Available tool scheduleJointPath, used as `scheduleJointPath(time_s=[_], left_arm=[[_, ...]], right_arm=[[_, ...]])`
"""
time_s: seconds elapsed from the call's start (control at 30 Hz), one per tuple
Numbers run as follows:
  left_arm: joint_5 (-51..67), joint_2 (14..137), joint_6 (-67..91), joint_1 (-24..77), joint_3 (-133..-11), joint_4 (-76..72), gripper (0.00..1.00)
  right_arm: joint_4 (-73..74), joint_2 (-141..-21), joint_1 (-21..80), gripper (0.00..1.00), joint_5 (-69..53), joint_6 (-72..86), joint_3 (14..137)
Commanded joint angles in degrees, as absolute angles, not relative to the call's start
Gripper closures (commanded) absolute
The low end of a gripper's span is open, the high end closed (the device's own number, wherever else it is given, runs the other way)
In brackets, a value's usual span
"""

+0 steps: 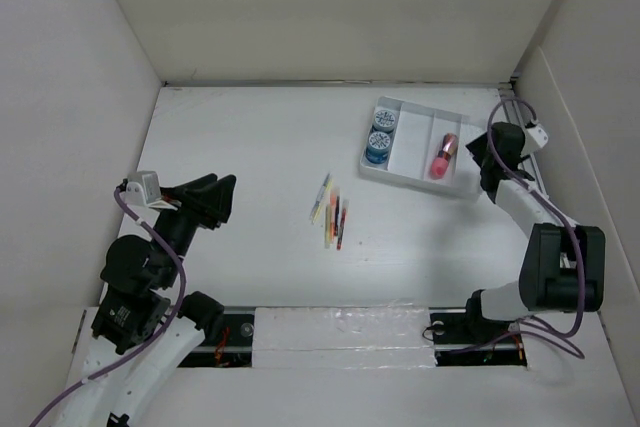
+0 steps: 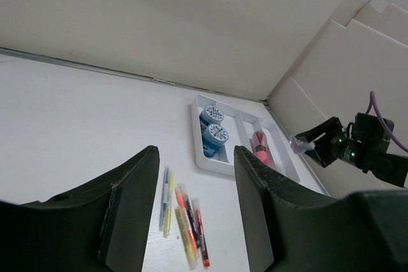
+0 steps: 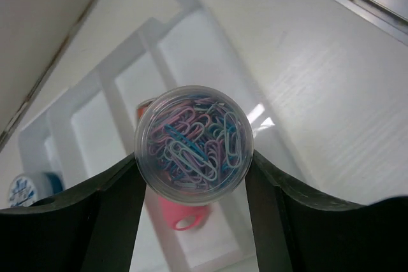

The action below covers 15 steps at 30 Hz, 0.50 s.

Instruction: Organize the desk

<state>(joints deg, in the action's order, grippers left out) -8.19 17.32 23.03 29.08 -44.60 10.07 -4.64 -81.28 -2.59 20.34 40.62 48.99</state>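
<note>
Two arms are present, and only one carries a load. The right gripper [image 3: 194,176] is closed part-way on a clear round jar of paper clips [image 3: 193,138], one finger against each side of its wall, above the white tray [image 1: 413,144]. The left gripper [image 2: 196,154] stands part-way open and holds nothing, raised over the left side of the desk [image 1: 250,137].

Hazards:
1. Tray. It sits loose at the far right of the desk. A finger catching its rim during descent would likely push or tip it.
2. Jar. The wall is smooth and curved and the contact is narrow, so a slip or roll in the grasp is plausible. The compartment directly beneath cannot be determined. The pink item [image 1: 443,155] already lies in the tray, and release onto it would leave the jar tilted. Two blue-topped rounds [image 1: 381,133] fill the tray's left end.
3. Clips. Whether the jar is lidded cannot be determined. If it is not, tilting would scatter them.
4. Pens [image 1: 330,212]. A loose cluster lies mid-desk, well apart from the tray. Thin barrels are likely to roll if nudged.

Surroundings: white panels [image 1: 330,7] enclose the workspace at left, rear and right, close beside the right arm. The desk is flat, matte white and unmarked, offering little contrast with the tray.
</note>
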Motion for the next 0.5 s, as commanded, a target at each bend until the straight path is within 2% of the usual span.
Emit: scheduleJointPath(time_s=[0.0,0.47], left_arm=[[-7.2,16.1,22.8,28.7,-44.7,7.2,0.53],[-6.9,16.0,22.8,28.7,-44.7,7.3,0.53]], right_arm=[[-9.9,-79.4,-8.8,0.47,17.4,47.6,47.6],[-4.8,-85.3,-9.4,0.46,14.3,46.1,51.7]])
